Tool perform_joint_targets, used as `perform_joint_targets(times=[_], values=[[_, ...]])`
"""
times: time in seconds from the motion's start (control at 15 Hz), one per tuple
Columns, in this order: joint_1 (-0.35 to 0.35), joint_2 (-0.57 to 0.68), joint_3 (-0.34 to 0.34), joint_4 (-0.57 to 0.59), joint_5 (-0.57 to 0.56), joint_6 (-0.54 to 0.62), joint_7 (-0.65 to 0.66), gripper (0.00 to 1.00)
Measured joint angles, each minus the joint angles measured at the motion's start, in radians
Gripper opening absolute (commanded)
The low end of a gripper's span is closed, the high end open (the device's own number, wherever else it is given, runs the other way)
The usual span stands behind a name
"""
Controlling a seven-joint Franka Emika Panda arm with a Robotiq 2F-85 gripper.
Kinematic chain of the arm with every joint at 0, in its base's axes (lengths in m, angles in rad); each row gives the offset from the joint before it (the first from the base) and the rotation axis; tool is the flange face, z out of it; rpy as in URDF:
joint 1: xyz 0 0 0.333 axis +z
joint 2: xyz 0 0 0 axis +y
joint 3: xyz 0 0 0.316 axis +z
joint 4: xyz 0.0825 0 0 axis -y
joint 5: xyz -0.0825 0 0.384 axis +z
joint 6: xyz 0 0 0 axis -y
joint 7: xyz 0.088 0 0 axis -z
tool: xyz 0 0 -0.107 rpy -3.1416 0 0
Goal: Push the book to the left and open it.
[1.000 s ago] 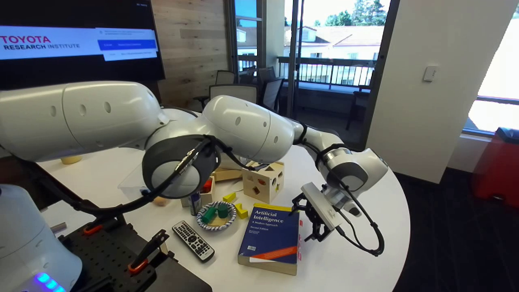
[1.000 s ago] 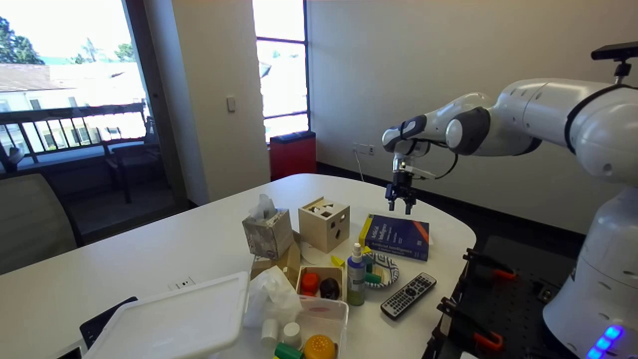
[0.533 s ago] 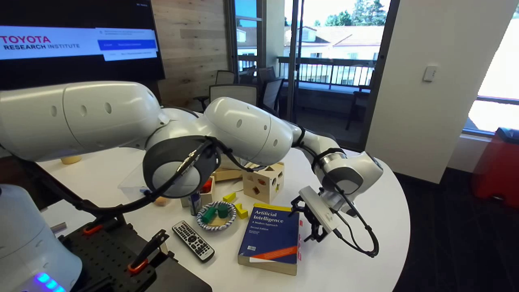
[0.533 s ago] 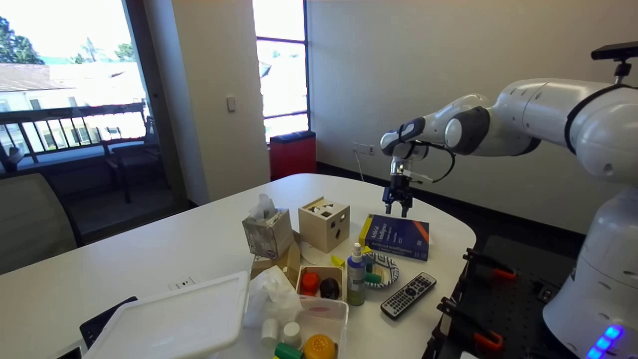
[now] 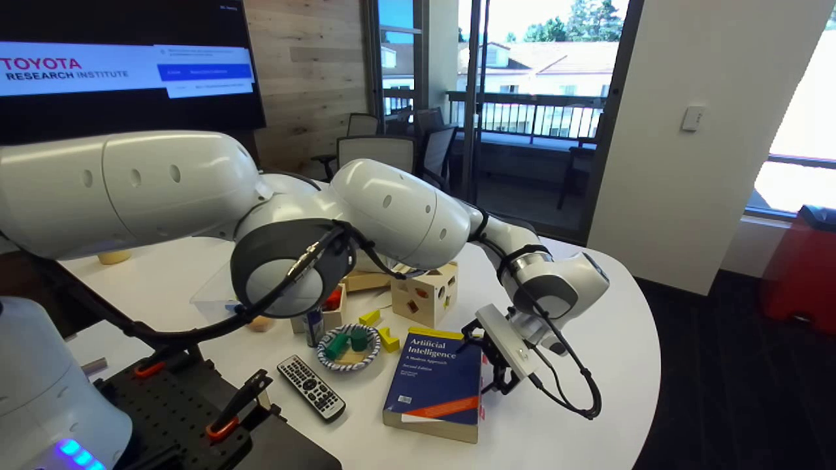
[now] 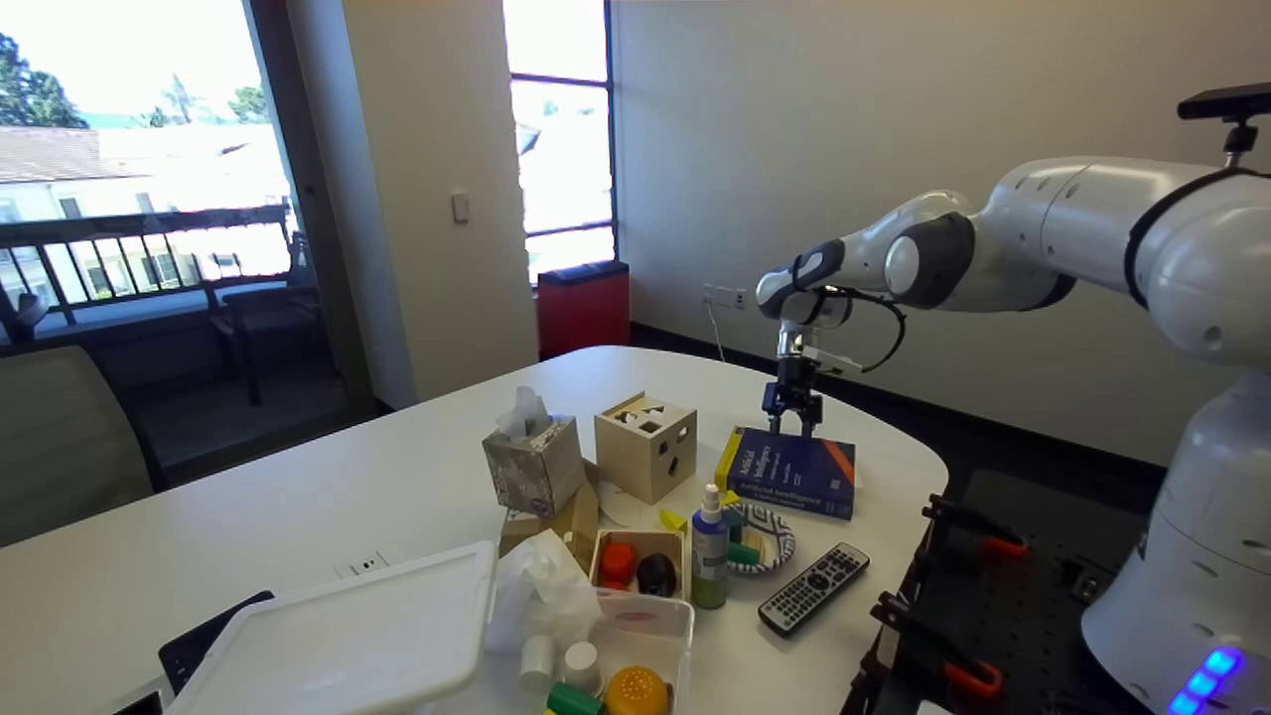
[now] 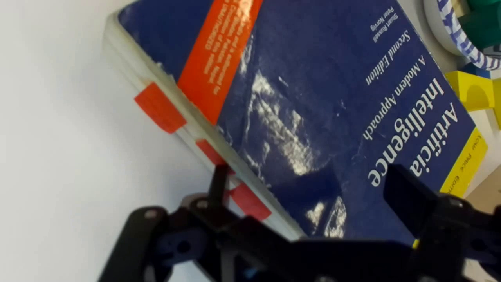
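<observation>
The thick, rectangular dark blue textbook with a yellow band lies flat and closed on the white bench. Around it in an exterior view: the black two-fingered gripper at two o'clock, a slim grey-and-black remote control at nine, a blue-and-white bowl of green blocks at ten, a pale wooden cube toy at twelve. The jaws are spread. In the wrist view one fingertip overlaps red tabs along the page edge, the other shows over the glossy cover; whether either touches, I cannot tell.
</observation>
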Motion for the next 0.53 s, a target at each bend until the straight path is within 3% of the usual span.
perform_joint_targets(times=[0.53], values=[[0.007,0.000,-0.001,0.000,-0.002,-0.080,-0.003,1.00]])
